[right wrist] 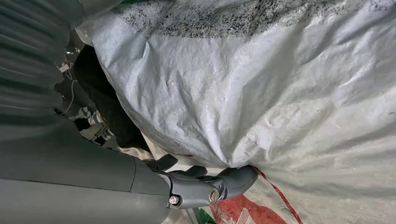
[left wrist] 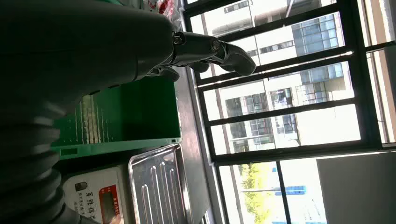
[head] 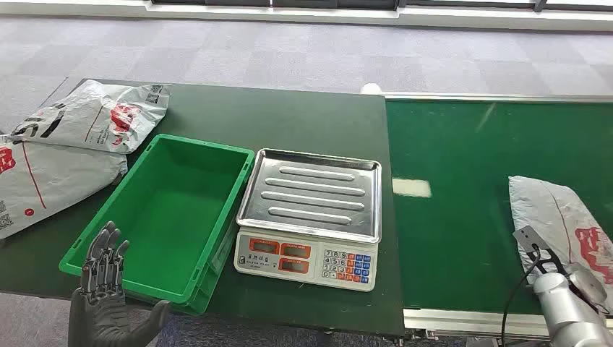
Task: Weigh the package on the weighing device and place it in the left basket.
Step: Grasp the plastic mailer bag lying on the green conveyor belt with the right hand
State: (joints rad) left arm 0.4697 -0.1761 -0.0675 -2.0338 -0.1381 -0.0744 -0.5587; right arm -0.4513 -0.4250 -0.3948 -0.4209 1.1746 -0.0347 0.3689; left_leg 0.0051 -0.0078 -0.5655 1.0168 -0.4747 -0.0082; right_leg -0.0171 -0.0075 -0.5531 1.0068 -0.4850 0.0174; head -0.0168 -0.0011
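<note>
A grey mailer package (head: 555, 215) with red print lies on the green conveyor belt (head: 463, 181) at the far right. My right hand (head: 584, 283) is at its near end; in the right wrist view the thumb (right wrist: 233, 179) presses into the crumpled package (right wrist: 280, 93) while dark fingers (right wrist: 105, 107) lie on its other side. The weighing scale (head: 311, 194) with a bare steel pan stands mid-table. Left of it sits the green basket (head: 173, 210), with nothing in it. My left hand (head: 105, 289) hovers at the basket's near left corner with fingers spread, holding nothing.
Two more grey packages (head: 94, 114) (head: 43, 177) lie on the dark green table left of the basket. The scale's keypad (head: 348, 266) faces me. In the left wrist view, the basket wall (left wrist: 130, 116) and the scale pan (left wrist: 159, 186) lie beyond the hand.
</note>
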